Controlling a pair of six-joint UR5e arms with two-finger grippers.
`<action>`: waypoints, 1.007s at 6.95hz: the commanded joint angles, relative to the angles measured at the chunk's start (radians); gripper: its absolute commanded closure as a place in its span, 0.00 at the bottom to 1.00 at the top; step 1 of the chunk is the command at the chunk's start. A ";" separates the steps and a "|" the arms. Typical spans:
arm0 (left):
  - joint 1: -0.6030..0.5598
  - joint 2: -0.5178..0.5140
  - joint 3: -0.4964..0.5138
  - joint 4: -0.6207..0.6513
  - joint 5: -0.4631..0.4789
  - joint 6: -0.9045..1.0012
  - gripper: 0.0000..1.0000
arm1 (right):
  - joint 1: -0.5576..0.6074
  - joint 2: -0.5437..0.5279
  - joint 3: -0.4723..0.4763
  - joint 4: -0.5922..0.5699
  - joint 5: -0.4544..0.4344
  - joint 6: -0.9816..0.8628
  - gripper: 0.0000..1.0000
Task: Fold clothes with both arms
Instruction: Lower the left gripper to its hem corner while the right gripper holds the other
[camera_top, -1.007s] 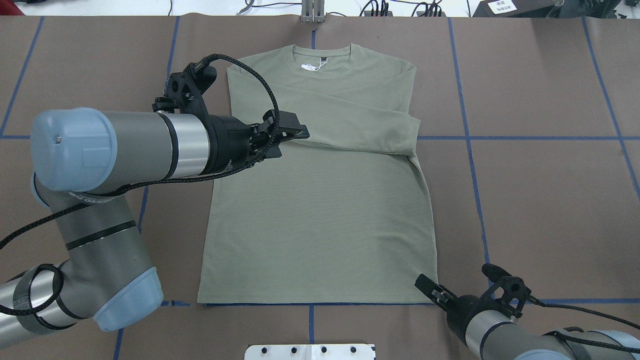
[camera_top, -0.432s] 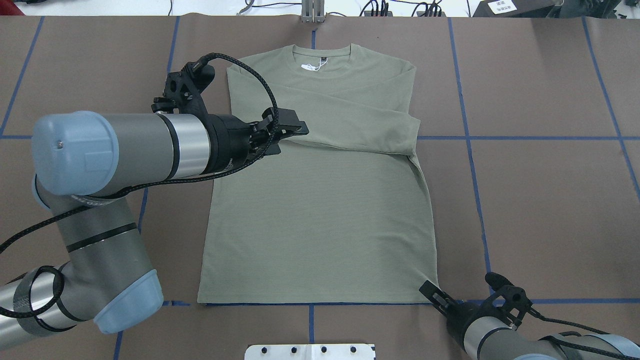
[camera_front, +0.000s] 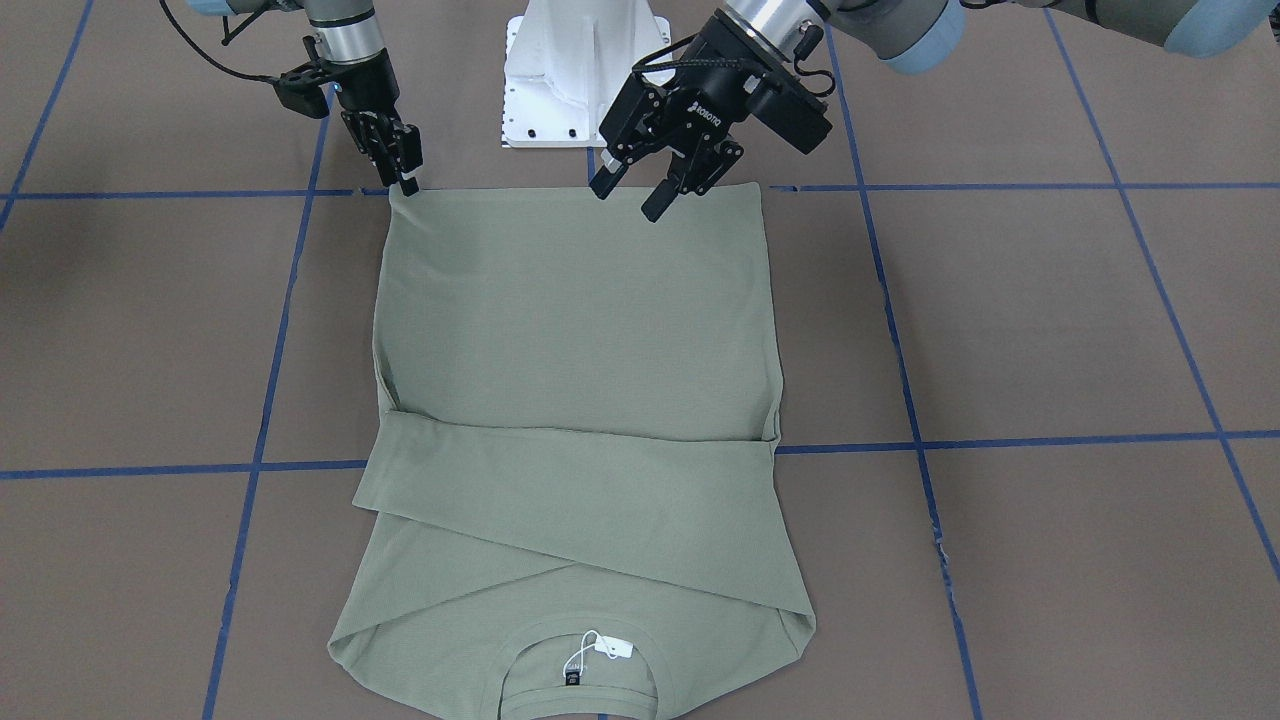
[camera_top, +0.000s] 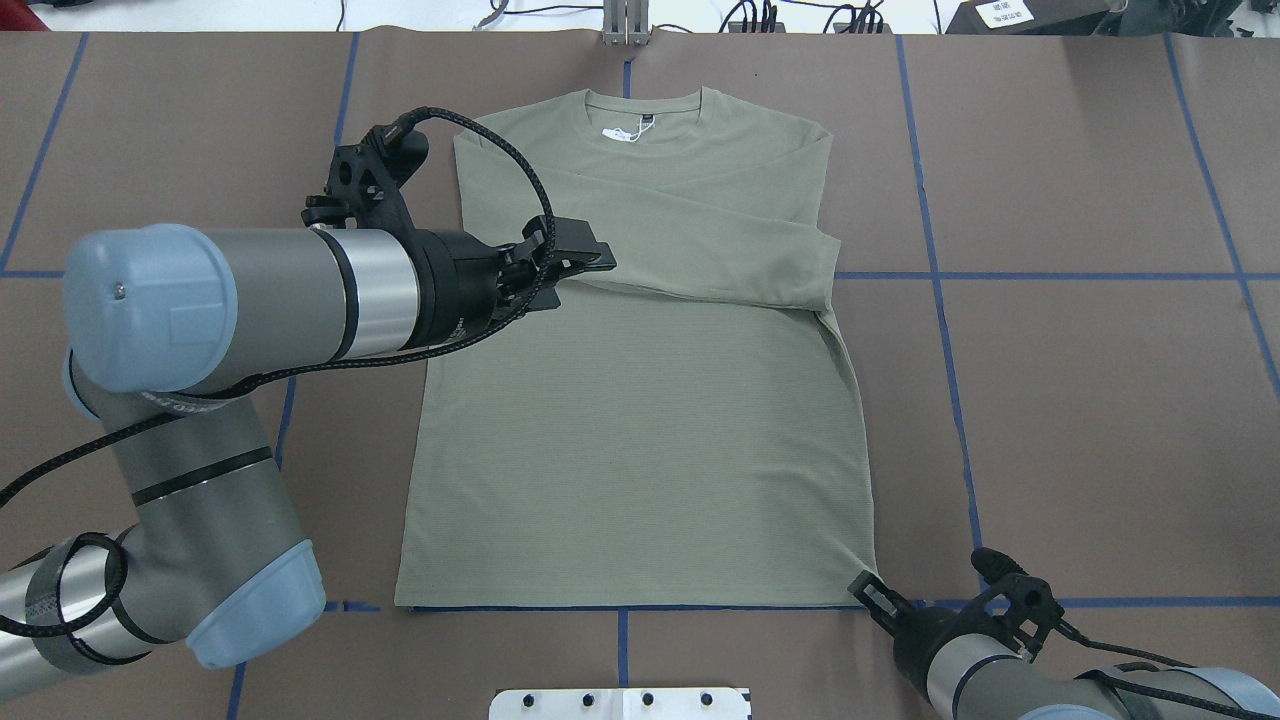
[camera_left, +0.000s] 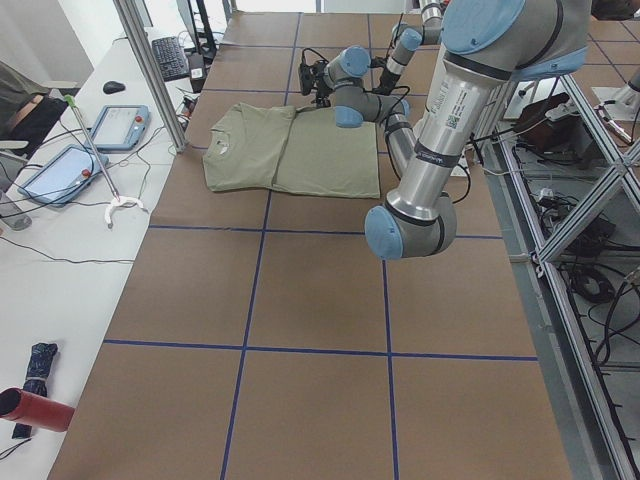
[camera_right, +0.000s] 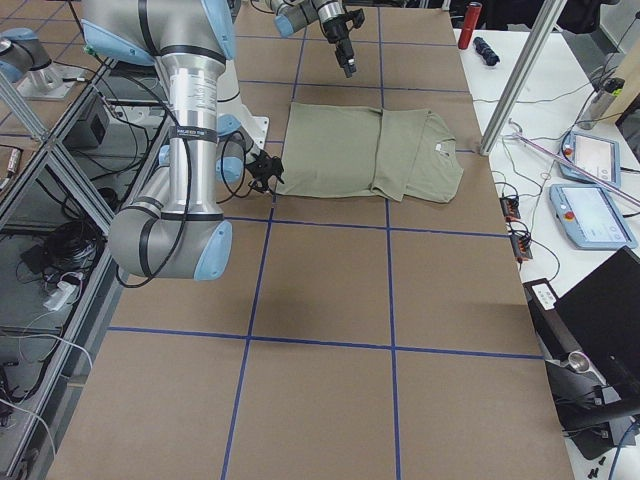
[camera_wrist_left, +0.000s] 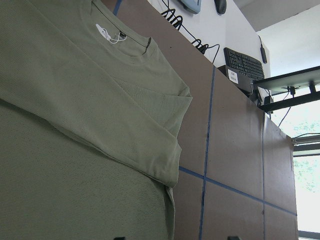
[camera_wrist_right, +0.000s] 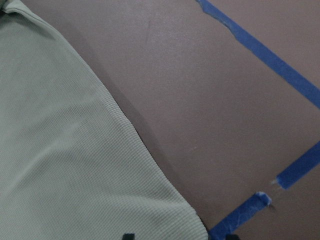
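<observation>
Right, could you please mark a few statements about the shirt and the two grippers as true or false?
1. The shirt lies flat with its sleeves folded across the chest. True.
2. The left gripper is clamped on a sleeve. False: it is open and holds nothing, above the shirt.
3. The right gripper is at the shirt's hem corner on the robot's right side. True.
4. The collar points toward the robot's base. False: it lies at the far end, away from the base.
</observation>
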 joint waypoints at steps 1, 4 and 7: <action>-0.001 0.001 0.001 0.000 0.000 0.000 0.26 | -0.001 0.000 0.000 0.000 0.001 0.009 0.67; 0.000 0.001 0.001 0.002 0.011 0.000 0.26 | 0.002 -0.001 0.006 0.000 0.001 0.009 1.00; 0.012 0.049 -0.027 0.006 0.000 -0.082 0.26 | 0.001 -0.003 0.037 0.000 0.007 0.009 1.00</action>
